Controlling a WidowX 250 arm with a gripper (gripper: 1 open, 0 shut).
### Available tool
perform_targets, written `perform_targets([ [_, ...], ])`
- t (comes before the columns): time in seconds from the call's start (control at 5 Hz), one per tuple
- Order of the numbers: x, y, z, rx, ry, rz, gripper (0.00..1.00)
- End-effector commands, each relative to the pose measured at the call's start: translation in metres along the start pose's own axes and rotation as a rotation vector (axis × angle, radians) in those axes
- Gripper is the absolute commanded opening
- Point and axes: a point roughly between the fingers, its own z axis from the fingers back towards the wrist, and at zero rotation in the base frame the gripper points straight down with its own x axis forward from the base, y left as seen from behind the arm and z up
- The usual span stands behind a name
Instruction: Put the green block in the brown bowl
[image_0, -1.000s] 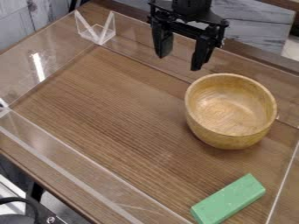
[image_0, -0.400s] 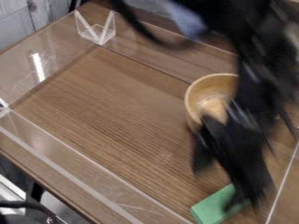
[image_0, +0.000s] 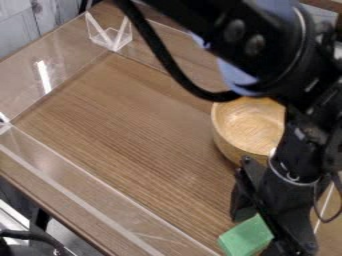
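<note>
The green block (image_0: 243, 240) lies at the front right of the wooden table, and only its near end shows below the hand. My gripper (image_0: 271, 224) points down over it, open, with one black finger (image_0: 246, 203) on the block's left and the other toward its right. Whether the fingers touch the block cannot be told. The brown bowl (image_0: 230, 138) stands behind the gripper at right, its far and right sides hidden by my arm.
Clear acrylic walls (image_0: 54, 160) border the wooden tabletop (image_0: 120, 120) on the left and front. A clear plastic stand (image_0: 107, 30) sits at the back left corner. My dark arm (image_0: 254, 45) crosses the upper right of the view.
The gripper came from above the table's far side, past the bowl, down to the front right over the green block, rolling about its own axis. It stayed open.
</note>
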Motion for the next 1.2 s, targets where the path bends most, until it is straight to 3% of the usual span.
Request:
perform_targets([
  [0.0,0.007,0.008,0.003,-0.002,-0.039,0.021,1.00],
  [0.2,0.008,0.010,0.000,-0.007,-0.040,0.031,0.00],
  [0.6,0.005,0.016,0.002,-0.032,-0.031,0.067,0.00],
  [1.0,-0.003,0.018,0.009,-0.075,-0.006,0.120,0.00],
])
